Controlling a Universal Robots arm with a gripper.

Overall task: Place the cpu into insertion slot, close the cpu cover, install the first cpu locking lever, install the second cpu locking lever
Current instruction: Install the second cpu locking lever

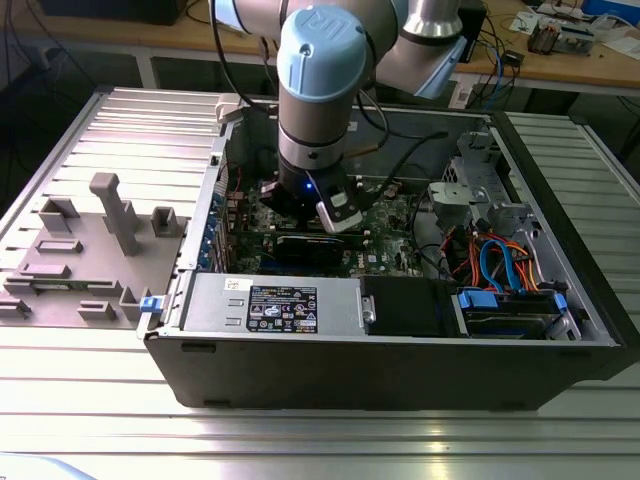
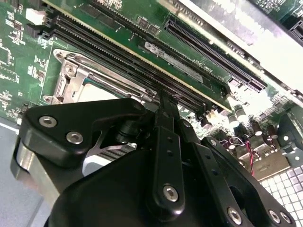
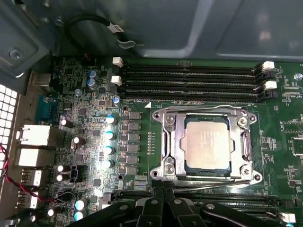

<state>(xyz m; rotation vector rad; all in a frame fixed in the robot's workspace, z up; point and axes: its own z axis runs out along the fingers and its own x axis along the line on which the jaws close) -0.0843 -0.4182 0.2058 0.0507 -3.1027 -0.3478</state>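
Two of the four jobs looked done at this point, going by how things lay. The cpu [image 3: 207, 144] sat flat in the insertion slot [image 3: 208, 172], and the cpu cover [image 3: 171, 142] was folded down over it, framing the silver top through its cut-out.

So I'd call the step in hand the first locking lever. The gripper [image 3: 163, 191] was down inside the computer case [image 1: 400, 380] that sat on the counter [image 1: 300, 440], right at the socket edge beside one bank of memory slots. That's where one wire lever [image 3: 213, 181] ran along the frame. The fingers [image 2: 163, 101] were pressed together with nothing pinched between them that I could see, so to me it read as a push with the tip, not a grab. I couldn't tell whether the tip was touching the wire or just beside it, or whether either lever was hooked under its catch.

Tips for doing this bit well, just my take:
- keep the tip on the wire itself, not on the cover plate
- press down and then sideways so the lever tucks under its hook
- go slow, because a slip lands on the motherboard [image 3: 279, 142]
- watch that the cover stays flat all round the chip
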